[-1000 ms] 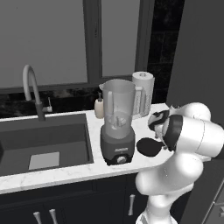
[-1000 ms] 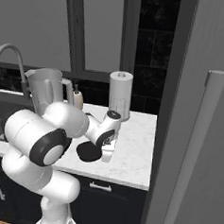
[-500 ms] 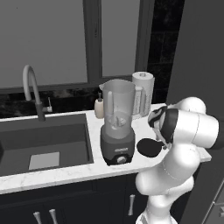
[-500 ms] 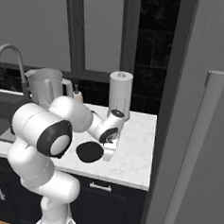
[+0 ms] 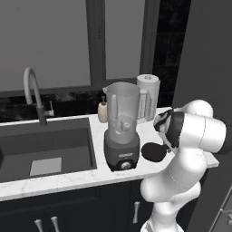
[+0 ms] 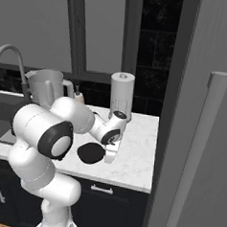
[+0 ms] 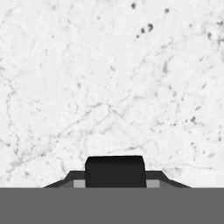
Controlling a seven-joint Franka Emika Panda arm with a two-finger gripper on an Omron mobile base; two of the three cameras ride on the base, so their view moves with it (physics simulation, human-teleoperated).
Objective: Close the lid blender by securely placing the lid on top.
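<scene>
Lid (image 6: 90, 153) flat, just beside gripper (image 6: 110, 155)

left base view: behind arm's left, looks forward and down, mid-range, takes in sink (image 5: 45, 149) and blender (image 5: 121, 127) | right base view: behind arm's right, same counter (image 6: 136, 160) from the other side | shared: blender, paper towel roll (image 6: 121, 96), lid (image 6: 90, 153) | hand view: close above marble, facing it
</scene>
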